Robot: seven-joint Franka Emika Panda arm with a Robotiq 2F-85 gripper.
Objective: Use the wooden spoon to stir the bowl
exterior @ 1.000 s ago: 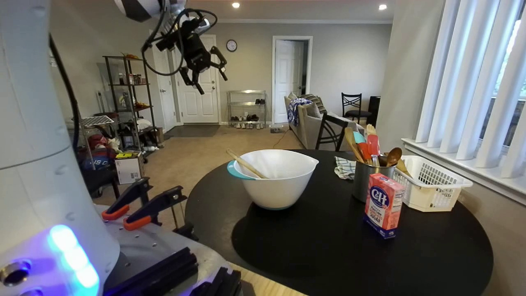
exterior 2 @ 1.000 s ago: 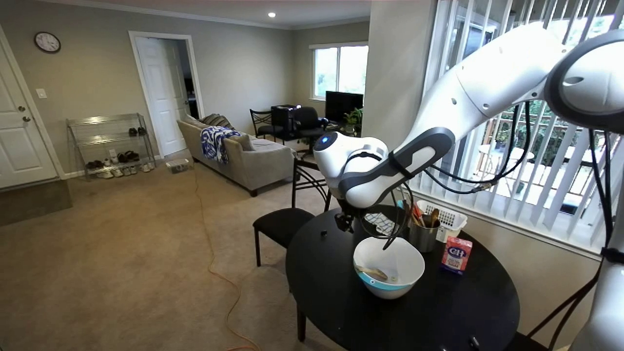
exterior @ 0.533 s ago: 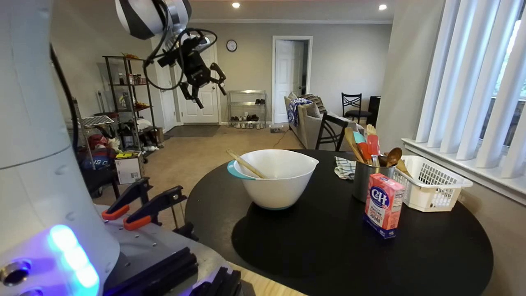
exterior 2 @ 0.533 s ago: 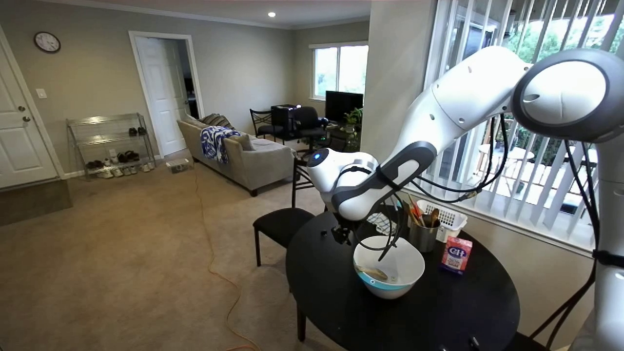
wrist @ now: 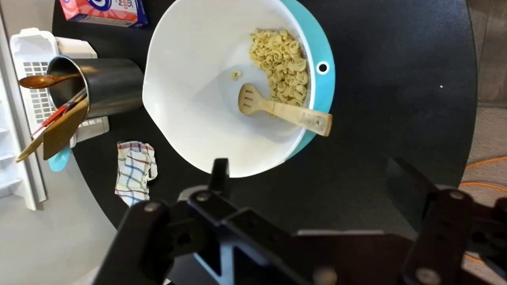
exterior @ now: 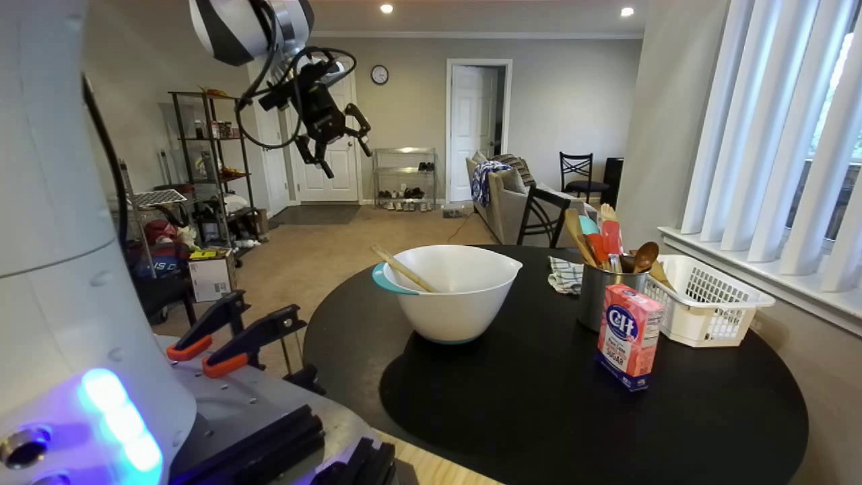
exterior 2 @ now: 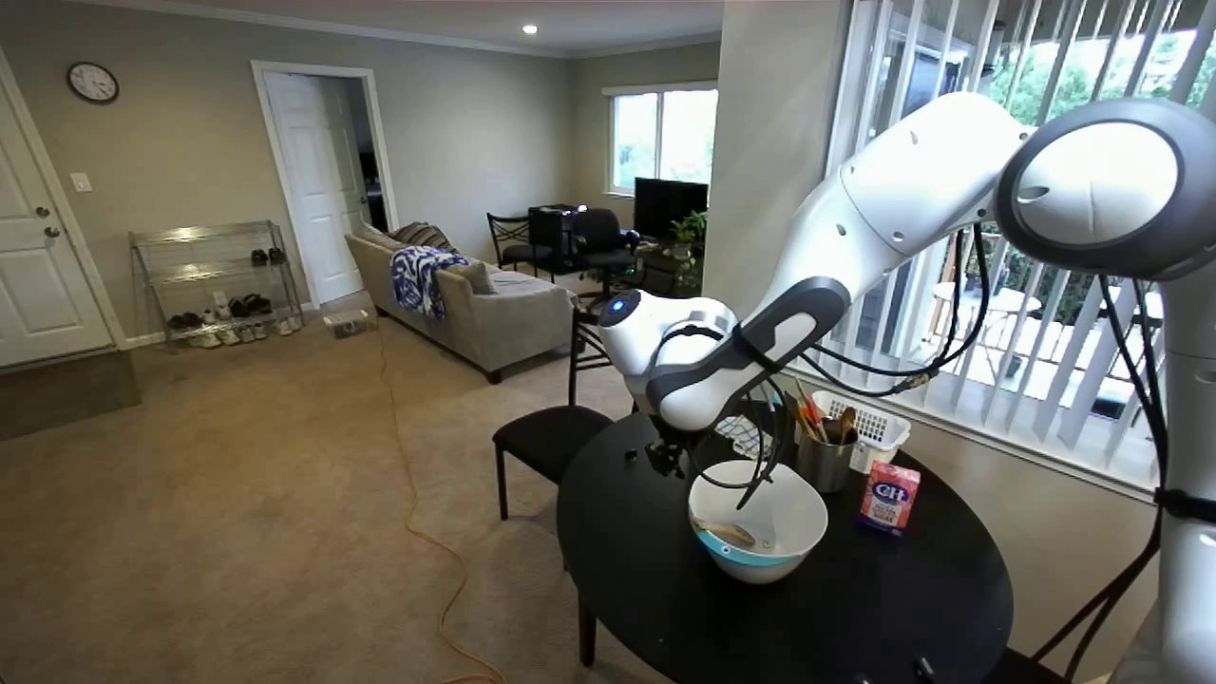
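So the fingers (wrist: 219, 176) are plain black, same as the table (wrist: 396, 99) below them. Past the fingers I can see a white mixing bowl (wrist: 190, 79) with a turquoise band, pale yellow pasta (wrist: 283, 63) in it, plus a light tan slotted wooden spoon (wrist: 285, 113) with some greyish marks. Off to one side of the fingers: a white dish towel (wrist: 133, 170) with blue and red check lines. Further out that way there's a grey steel crock (wrist: 113, 87) with brown, red and turquoise utensils (exterior: 611, 239), a white gridded basket (wrist: 33, 43), and a coral-pink C&H sugar box (exterior: 627, 337), navy base, blue oval logo.
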